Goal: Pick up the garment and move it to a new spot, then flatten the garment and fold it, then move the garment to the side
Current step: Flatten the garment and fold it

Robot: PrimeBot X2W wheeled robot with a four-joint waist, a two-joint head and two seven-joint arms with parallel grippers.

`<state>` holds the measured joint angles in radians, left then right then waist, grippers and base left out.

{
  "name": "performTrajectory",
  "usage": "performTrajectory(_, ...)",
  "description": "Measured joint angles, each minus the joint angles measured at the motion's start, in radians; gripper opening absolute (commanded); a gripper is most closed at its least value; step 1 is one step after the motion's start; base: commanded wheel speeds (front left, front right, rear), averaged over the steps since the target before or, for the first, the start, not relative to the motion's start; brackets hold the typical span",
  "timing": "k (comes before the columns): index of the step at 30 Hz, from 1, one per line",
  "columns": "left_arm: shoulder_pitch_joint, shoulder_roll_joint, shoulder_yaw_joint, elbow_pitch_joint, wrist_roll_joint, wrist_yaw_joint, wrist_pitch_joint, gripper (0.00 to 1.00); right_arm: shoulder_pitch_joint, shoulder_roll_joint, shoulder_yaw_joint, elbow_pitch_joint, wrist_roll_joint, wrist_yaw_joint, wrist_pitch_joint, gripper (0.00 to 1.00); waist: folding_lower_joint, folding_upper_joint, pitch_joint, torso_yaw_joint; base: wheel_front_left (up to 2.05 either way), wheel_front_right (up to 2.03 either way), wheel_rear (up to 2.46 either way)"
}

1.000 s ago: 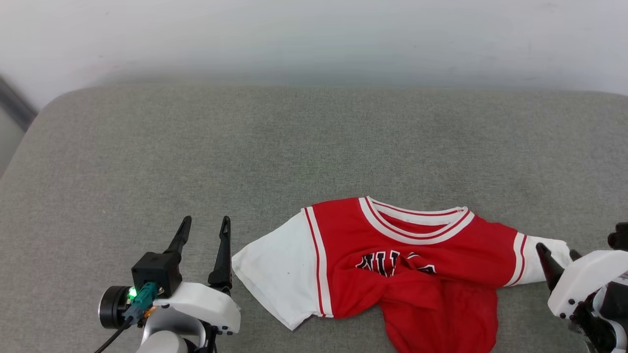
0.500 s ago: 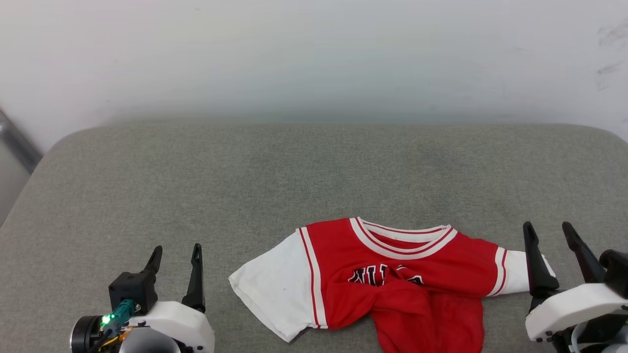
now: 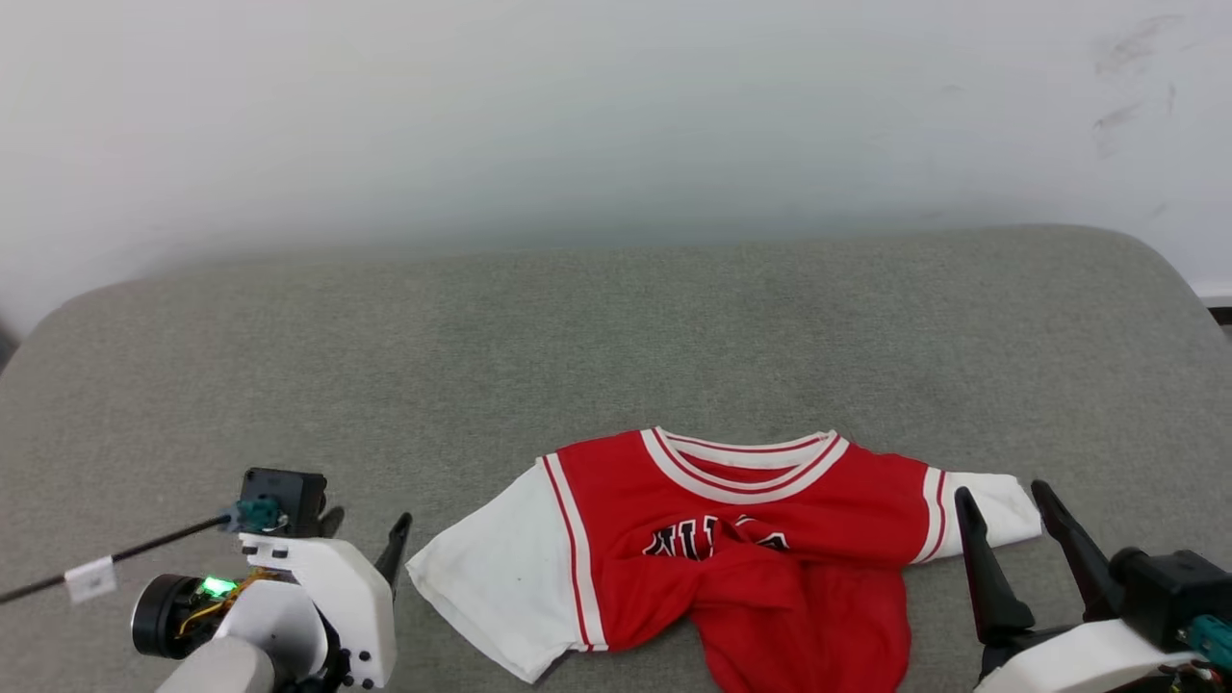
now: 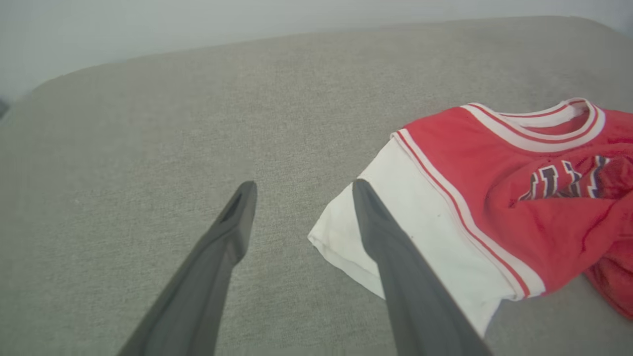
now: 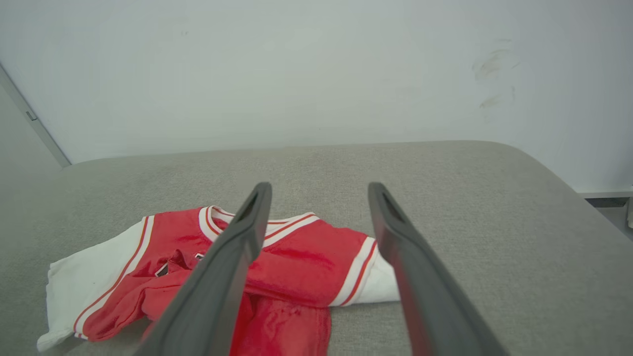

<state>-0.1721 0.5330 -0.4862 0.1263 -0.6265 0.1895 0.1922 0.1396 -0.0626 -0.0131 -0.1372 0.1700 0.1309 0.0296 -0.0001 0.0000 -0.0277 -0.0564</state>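
Head view, left to right: our left hand [image 3: 366, 531] hovers empty with fingers spread just beside the white sleeve, the garment [image 3: 731, 539] lies rumpled on the near part of the grey tabletop [image 3: 616, 337], collar away from us and lower half bunched over the lettering, and our right hand [image 3: 1003, 520] stands wide open, empty, at the other sleeve. We judge the first step, the pickup, is in hand and not yet made; next each hand must drop onto a shoulder edge and pinch cloth so we lift evenly.
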Motion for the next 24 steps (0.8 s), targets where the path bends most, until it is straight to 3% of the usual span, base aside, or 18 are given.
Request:
performTrajectory(3,-0.04,0.017,-0.023,0.033,-0.071,-0.055,0.156,1.0,-0.014,0.001,0.018,-0.009,-0.006,0.0,0.008,1.0,0.0,0.0001,0.015,-0.028,0.0,0.0,0.0)
performTrajectory(7,-0.107,0.051,-0.027,0.081,-0.128,-0.093,0.312,1.0,-0.05,0.002,0.033,-0.016,-0.006,0.0,0.006,1.0,0.0,0.0,0.061,-0.061,0.0,0.0,0.0)
performTrajectory(17,-0.182,0.069,-0.054,0.193,-0.204,-0.139,0.518,1.0,-0.094,0.004,0.043,0.032,0.01,0.0,-0.031,1.0,0.0001,0.0,0.176,-0.146,0.0,0.0,0.0)
performTrajectory(19,-0.188,0.071,-0.052,0.201,-0.226,-0.143,0.555,0.37,-0.102,0.006,0.042,0.04,0.011,0.0,-0.04,1.0,0.0001,0.0,0.186,-0.158,0.0,0.0,0.0)
performTrajectory(20,-0.189,0.07,-0.049,0.203,-0.245,-0.145,0.572,0.0,-0.102,0.006,0.04,0.046,0.012,0.0,-0.04,1.0,0.0001,0.0,0.19,-0.162,0.0,0.0,0.0)
performTrajectory(24,-0.19,0.048,-0.058,0.198,-0.255,-0.147,0.57,0.0,-0.106,0.007,0.031,0.063,0.019,0.0,-0.042,1.0,0.0001,0.0,0.185,-0.158,0.0,0.0,0.0)
